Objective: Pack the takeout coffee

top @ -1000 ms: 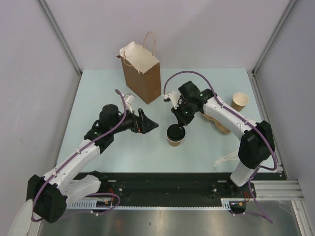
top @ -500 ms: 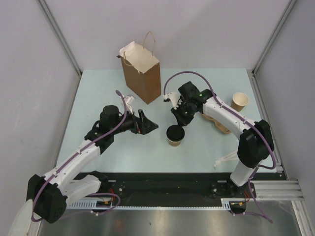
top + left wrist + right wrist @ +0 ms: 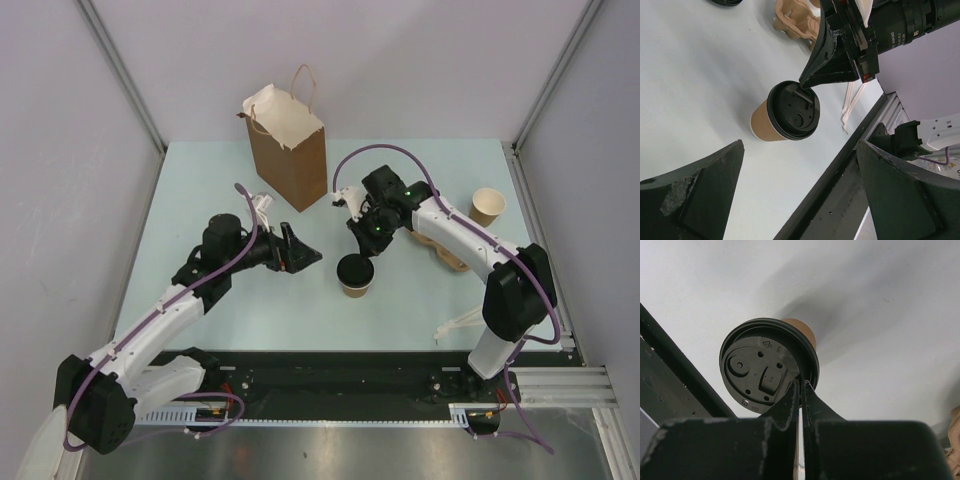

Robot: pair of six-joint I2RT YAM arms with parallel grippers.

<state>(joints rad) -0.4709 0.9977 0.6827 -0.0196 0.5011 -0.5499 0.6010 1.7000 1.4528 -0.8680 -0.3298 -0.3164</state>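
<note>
The takeout coffee [image 3: 355,274] is a tan paper cup with a black lid, standing upright mid-table. It also shows in the left wrist view [image 3: 790,111] and the right wrist view [image 3: 767,367]. My right gripper [image 3: 364,250] is shut, and its tips rest on the lid's far right rim; it also shows in the left wrist view [image 3: 805,80]. My left gripper [image 3: 306,256] is open wide and empty [image 3: 800,144], over the table just left of the cup and pointing at it.
The tall brown paper bag [image 3: 290,150] stands open at the back. A pulp carrier tray [image 3: 447,250] lies under the right arm, with an open lidless cup [image 3: 488,206] beyond it. White wrapped straws [image 3: 455,325] lie near the front right edge.
The right gripper's tips and the cup have shifted very slightly left. The left arm has not moved.
</note>
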